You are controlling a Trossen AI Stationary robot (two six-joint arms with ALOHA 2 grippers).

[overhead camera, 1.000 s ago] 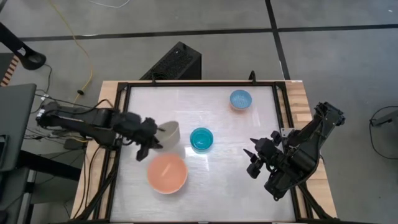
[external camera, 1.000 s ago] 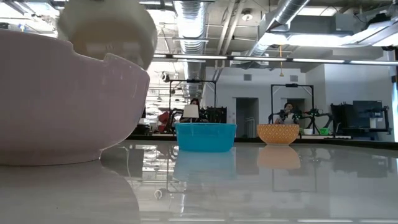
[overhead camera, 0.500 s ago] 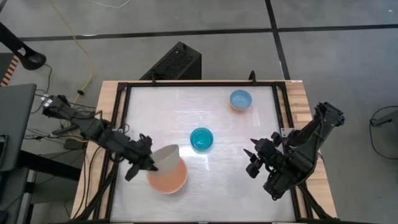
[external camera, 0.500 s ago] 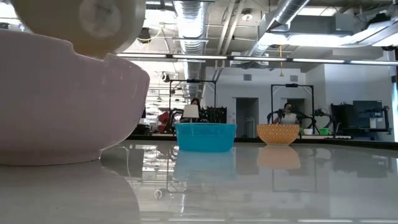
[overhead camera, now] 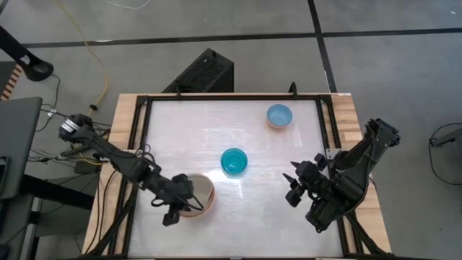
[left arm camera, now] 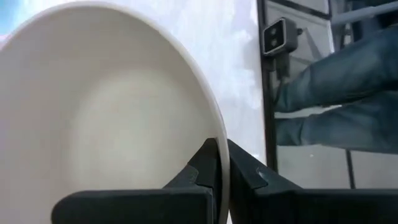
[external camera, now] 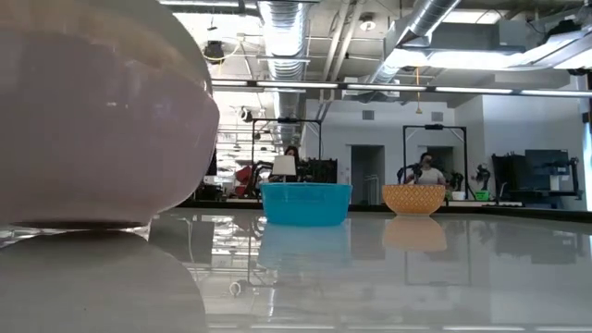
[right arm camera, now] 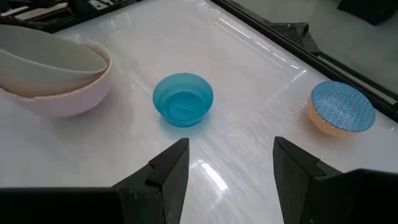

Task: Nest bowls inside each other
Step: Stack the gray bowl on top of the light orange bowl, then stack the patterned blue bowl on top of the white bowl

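A grey-beige bowl lies tilted inside the salmon-pink bowl at the table's near left, its underside on the pink bowl's inner wall. My left gripper is shut on it. The teal bowl stands on its base at mid-table. The small light blue bowl, orange outside, stands at the far right. My right gripper hangs open above the table's right side, nothing between its fingers. My left gripper pinches the grey-beige bowl's rim, one finger inside the bowl and one outside. The fingers come slanting down from the table's left side. The bowl rests tilted in the pink bowl.
A black frame runs around the white tabletop. A person's legs in jeans stand beyond the table's edge. Bare tabletop lies between the teal bowl and my right gripper. The pink bowl fills the low view's left side.
My left gripper has carried the grey-beige bowl toward the table's near edge and down, from beside the pink bowl's far side into it, tipping further downward. The beige bowl now lies in the pink bowl, which has shifted a little in the low view.
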